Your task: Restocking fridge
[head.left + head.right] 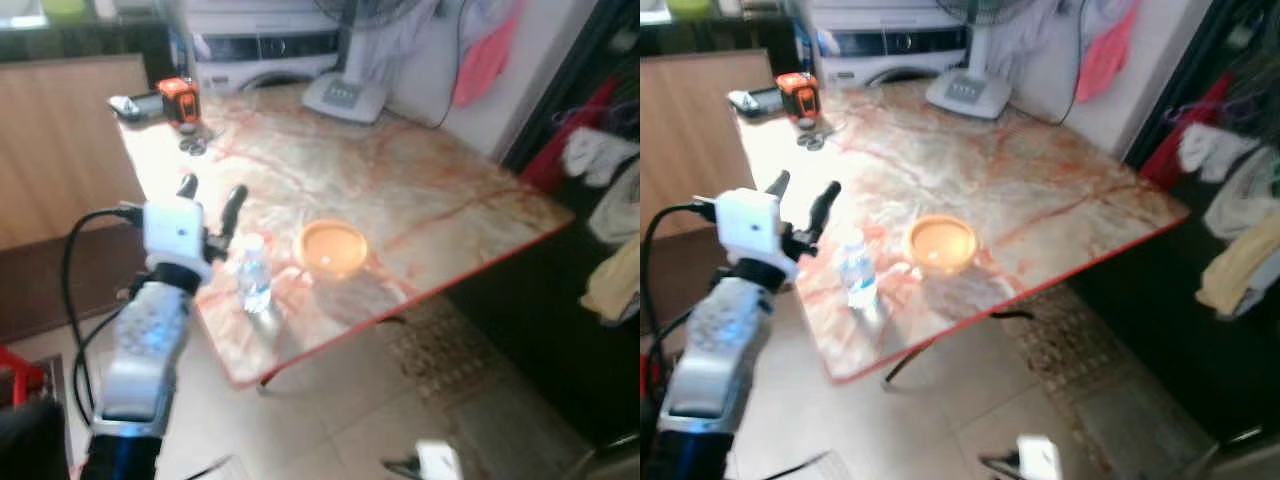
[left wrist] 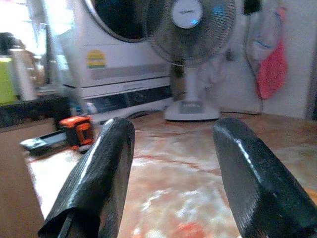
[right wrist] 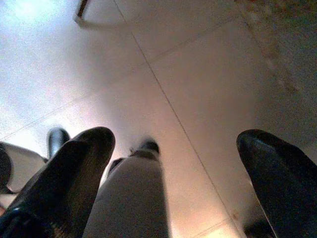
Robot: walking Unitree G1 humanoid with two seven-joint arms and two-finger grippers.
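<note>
Nearest us, our right gripper (image 3: 173, 183) hangs idle over the tiled floor (image 3: 198, 79), its two fingers spread wide with nothing between them. Our left gripper (image 1: 211, 200) is raised at the near edge of the marble table (image 1: 420, 190), fingers parted and empty, reaching over the tabletop. Just beside that gripper, toward the table's near corner, the water bottle (image 1: 254, 274) stands upright on the marble, apart from the fingers. Next to the bottle, a little farther in on the table, sits an orange bowl (image 1: 332, 247). At the table's far end on the left side lie an orange tape measure (image 1: 179, 99) and a dark phone-like thing (image 1: 131, 104). At the table's far edge stands a fan (image 2: 190, 29), its white base (image 1: 345, 97) on the marble, and behind the table a white washing machine (image 2: 124, 59). A pink cloth (image 1: 483, 55) hangs on the wall beyond the table's far right side
</note>
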